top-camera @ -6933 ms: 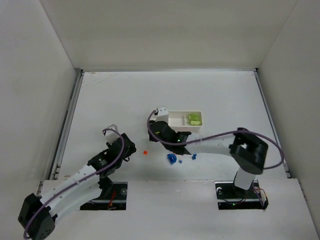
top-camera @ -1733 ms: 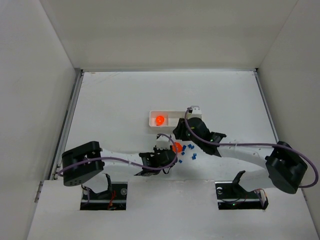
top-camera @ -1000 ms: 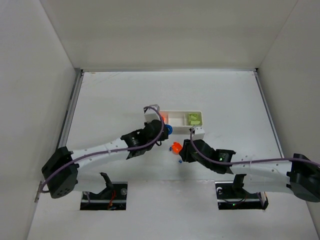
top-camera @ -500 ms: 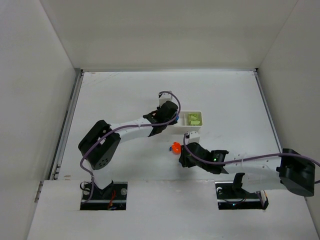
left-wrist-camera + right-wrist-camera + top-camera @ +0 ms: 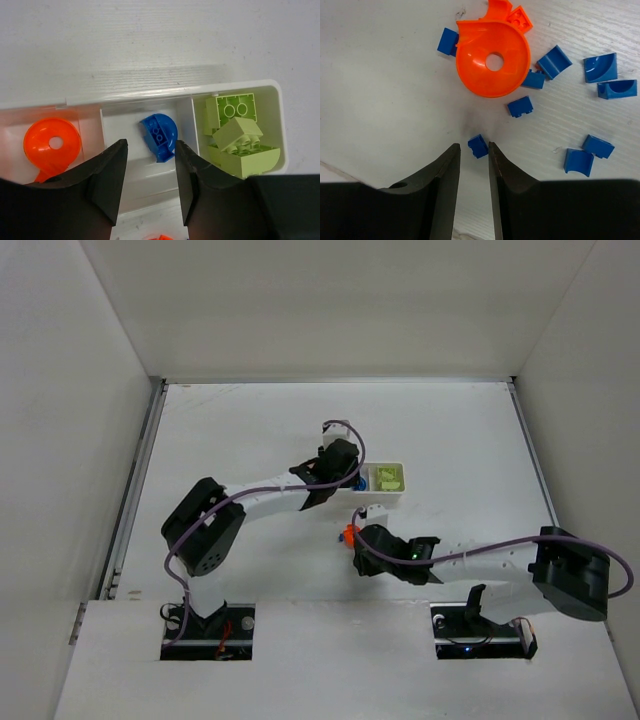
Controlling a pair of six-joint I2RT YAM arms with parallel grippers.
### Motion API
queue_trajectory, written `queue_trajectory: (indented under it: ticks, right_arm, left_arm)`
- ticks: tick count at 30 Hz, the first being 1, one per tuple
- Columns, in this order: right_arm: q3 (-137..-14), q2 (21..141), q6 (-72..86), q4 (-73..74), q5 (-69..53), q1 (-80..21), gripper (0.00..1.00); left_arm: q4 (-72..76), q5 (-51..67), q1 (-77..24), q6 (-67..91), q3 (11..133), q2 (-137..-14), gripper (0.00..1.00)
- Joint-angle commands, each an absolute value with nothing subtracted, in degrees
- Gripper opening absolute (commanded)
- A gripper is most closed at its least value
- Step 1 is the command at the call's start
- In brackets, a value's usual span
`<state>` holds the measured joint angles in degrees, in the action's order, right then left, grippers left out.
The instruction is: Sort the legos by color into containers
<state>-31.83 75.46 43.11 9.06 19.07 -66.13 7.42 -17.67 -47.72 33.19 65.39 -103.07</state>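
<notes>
- A robotics lab test cell: plain white walls (image 5: pixel 60 390) box in a white table (image 5: pixel 230 430) on three sides.
- The left arm (image 5: pixel 265 498) and the right arm (image 5: pixel 480 560) stand bolted at the table's near edge, trailing purple cables (image 5: pixel 343 426).
- Small toy legos (image 5: pixel 493 62) and a divided white tray (image 5: pixel 282 130) lie on the table.

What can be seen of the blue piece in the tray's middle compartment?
The blue piece is glossy plastic, half-round with one straight edge and studs on its face. It lies alone on the floor of the white tray's middle compartment, askew. The left tool hangs over it, open, not gripping it.
</notes>
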Motion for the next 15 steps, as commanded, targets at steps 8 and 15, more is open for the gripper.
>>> queue_trajectory:
  ticks: [8, 15]
  right_arm:
    - [-36.6, 79.4, 42.5, 12.0, 20.1, -67.3, 0.25]
    - [-37.7, 80.3, 42.9, 11.9, 20.4, -67.4, 0.16]
  left_arm:
    - [7.6, -19.7, -48.0, 30.8, 51.0, -81.1, 0.39]
    - [2.7, -21.4, -51.8, 32.3, 38.6, -68.9, 0.38]
